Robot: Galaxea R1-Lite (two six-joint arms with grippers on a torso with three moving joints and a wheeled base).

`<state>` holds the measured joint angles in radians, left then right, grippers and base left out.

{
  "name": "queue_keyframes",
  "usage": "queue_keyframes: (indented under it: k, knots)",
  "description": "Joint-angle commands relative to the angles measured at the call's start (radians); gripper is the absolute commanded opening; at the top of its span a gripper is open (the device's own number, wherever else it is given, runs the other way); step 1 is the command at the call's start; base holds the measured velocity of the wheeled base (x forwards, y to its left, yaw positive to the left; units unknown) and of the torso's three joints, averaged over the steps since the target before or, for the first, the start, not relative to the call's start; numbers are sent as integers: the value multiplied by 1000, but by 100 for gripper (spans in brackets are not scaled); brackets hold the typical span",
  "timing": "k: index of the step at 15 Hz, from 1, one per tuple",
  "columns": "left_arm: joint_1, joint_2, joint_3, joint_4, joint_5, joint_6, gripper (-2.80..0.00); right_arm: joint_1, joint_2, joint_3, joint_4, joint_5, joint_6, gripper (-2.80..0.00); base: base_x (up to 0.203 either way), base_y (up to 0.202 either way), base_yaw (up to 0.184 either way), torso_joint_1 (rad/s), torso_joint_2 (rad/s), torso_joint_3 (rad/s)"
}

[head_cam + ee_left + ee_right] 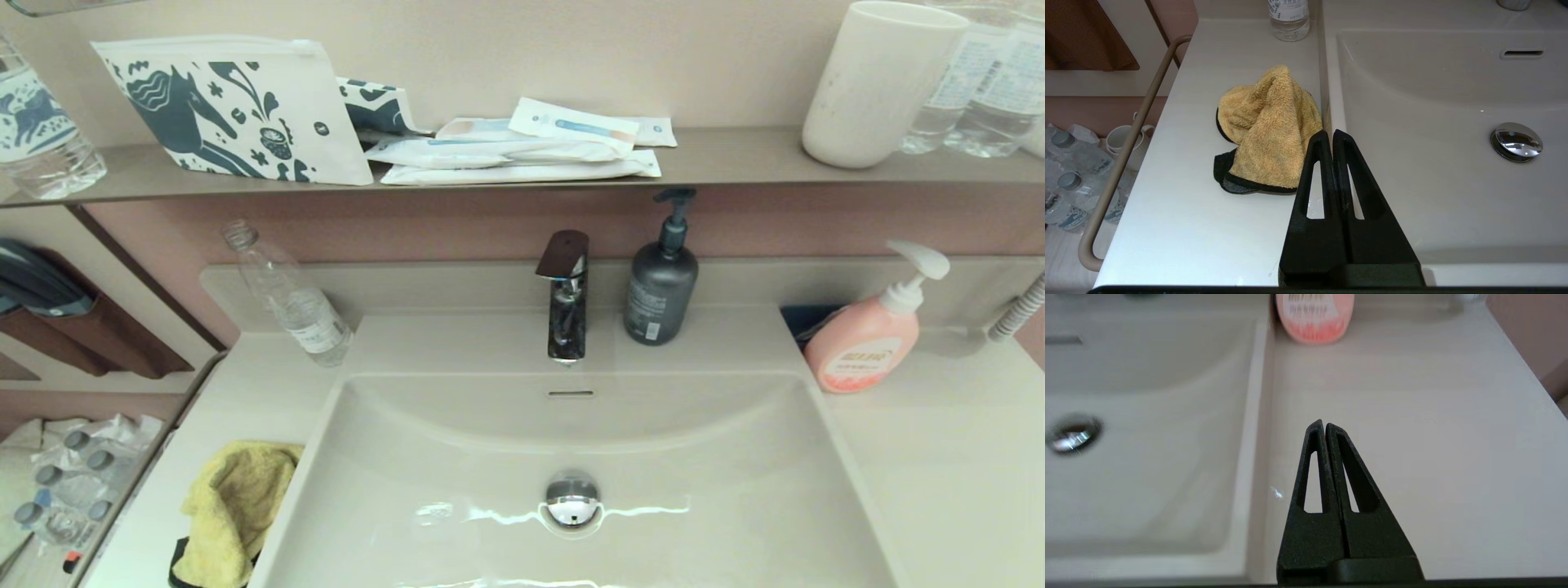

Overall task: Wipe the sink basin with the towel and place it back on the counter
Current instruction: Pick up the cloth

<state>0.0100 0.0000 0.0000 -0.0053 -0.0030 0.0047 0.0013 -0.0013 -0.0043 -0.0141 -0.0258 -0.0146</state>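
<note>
The mustard-yellow towel (233, 506) (1267, 130) with black trim lies crumpled on the counter (245, 392) (1180, 212), just left of the sink basin (694, 490) (1433, 102). The basin holds only its chrome drain plug (571, 500) (1515, 141) and the overflow slot (571, 394). My left gripper (1330, 134) is shut and empty, hanging over the basin's left rim beside the towel and apart from it. My right gripper (1323, 425) is shut and empty over the counter (1412, 437) right of the basin (1147, 457). Neither gripper shows in the head view.
A faucet (565, 298), a dark pump bottle (661, 282) and a pink soap dispenser (869, 335) (1314, 316) stand behind the basin. A clear bottle (290, 298) (1289, 18) stands at the back left. A rail (1126, 147) runs along the counter's left edge. The shelf (735, 159) holds a cup and packets.
</note>
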Motion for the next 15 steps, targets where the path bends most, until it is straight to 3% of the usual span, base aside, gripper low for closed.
queue_keyframes:
  k: [1,15]
  knots:
    - [1,2,0,-1,0,0,-280,0,1,4,17,3,-21,-280,0,0,0,0,0,0]
    - [1,2,0,-1,0,0,-280,0,1,3,16,1,-8,-280,0,0,0,0,0,0]
